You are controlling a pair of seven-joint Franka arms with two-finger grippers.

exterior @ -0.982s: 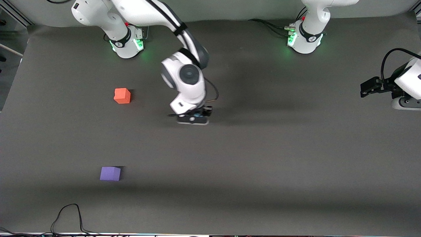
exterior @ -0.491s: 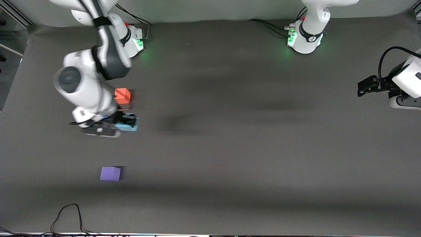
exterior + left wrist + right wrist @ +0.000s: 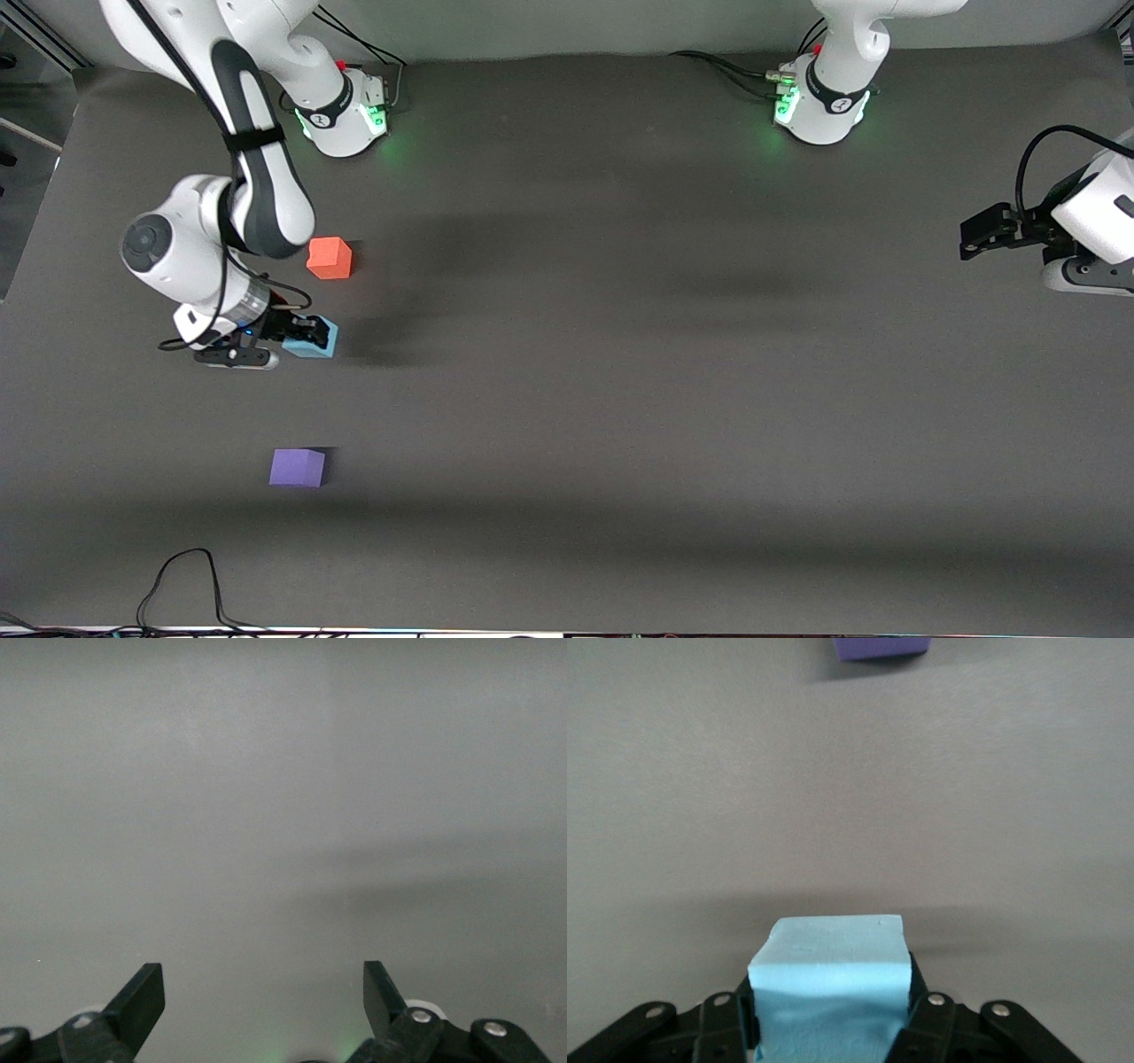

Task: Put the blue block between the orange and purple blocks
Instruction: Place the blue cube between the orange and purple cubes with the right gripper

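Observation:
My right gripper [image 3: 306,337] is shut on the light blue block [image 3: 315,339], holding it over the table between the orange block [image 3: 330,258] and the purple block [image 3: 297,467]. In the right wrist view the blue block [image 3: 831,983] sits clamped between the black fingers [image 3: 718,1014], and the purple block [image 3: 881,647] shows at the picture's edge. My left gripper [image 3: 974,237] is open and empty, waiting at the left arm's end of the table. In the left wrist view its fingers [image 3: 142,1001] frame bare grey surface.
The dark grey mat [image 3: 673,399] covers the table. A black cable [image 3: 186,576] loops at the table's edge nearest the front camera, near the purple block. The arm bases [image 3: 341,111] stand along the mat's top edge.
My right gripper has carried the blue block from the middle of the table toward the right arm's end, to between the orange and purple blocks. The left arm barely moved.

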